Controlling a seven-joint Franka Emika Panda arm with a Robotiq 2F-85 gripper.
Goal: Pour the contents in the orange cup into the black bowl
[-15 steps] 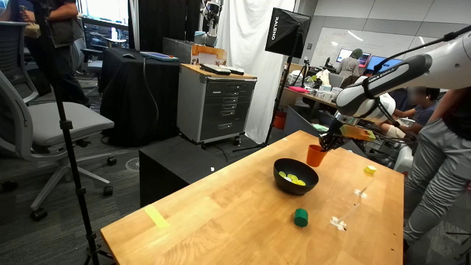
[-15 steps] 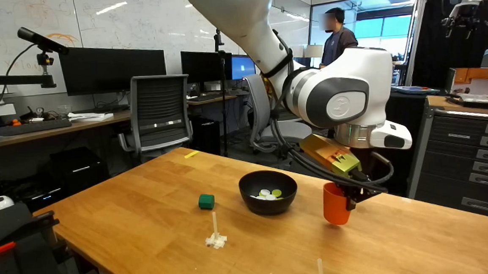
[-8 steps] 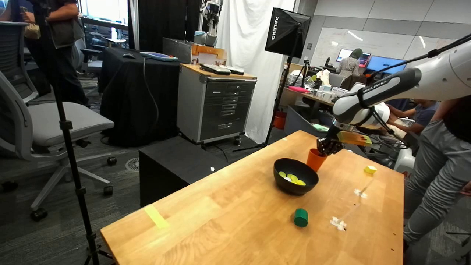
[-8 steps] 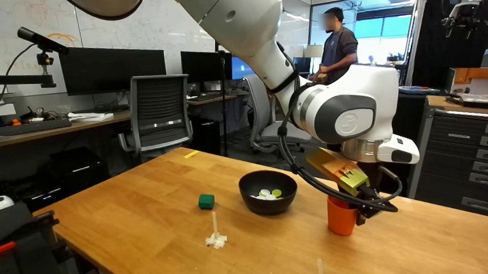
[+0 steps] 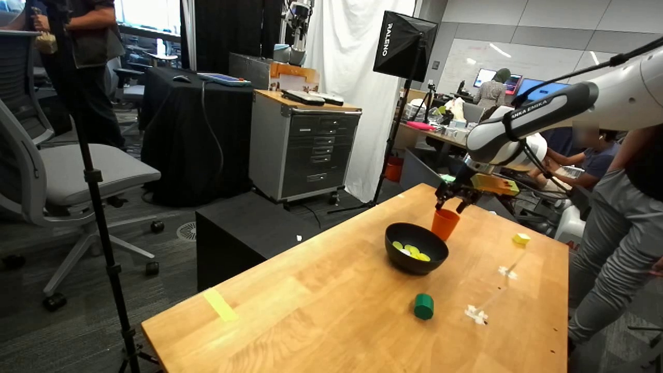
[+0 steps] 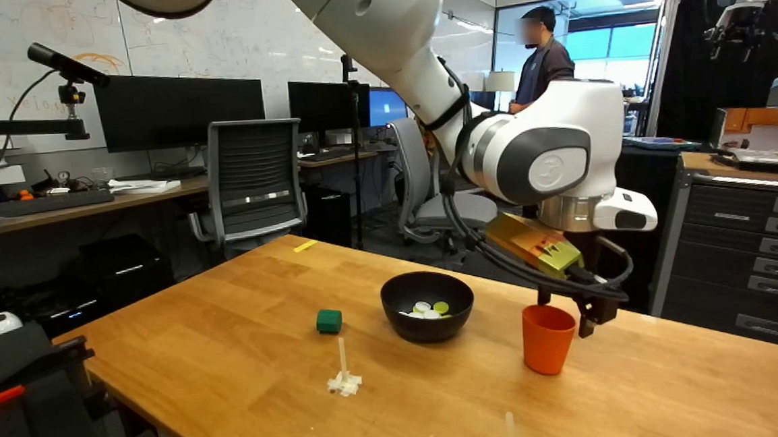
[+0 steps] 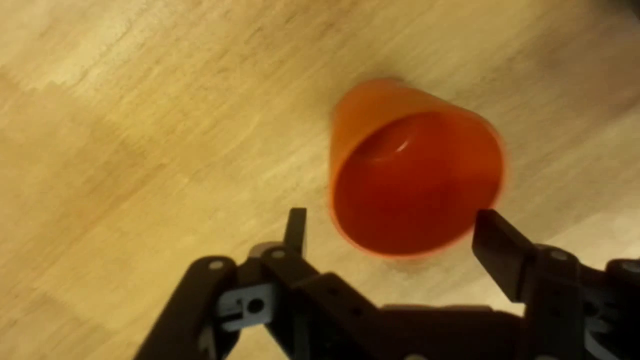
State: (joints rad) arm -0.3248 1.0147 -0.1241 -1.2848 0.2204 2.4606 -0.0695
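On the wooden table (image 6: pixel 234 343), the orange cup (image 6: pixel 549 350) stands upright near the black bowl (image 6: pixel 429 331), where I see yellow-green bits (image 5: pixel 413 249) and white pieces (image 6: pixel 431 315). Near the cup's rim hangs the gripper (image 5: pixel 449 207), fingers spread apart; whether they touch it, I can't tell.

– Wrist view?
– Close; slanting down past the fingers (image 7: pixel 500 252) into the orange cup (image 7: pixel 415 175);
– Both exterior views?
– Farther back; from different places, each facing down across the same surface (image 5: pixel 311 311).
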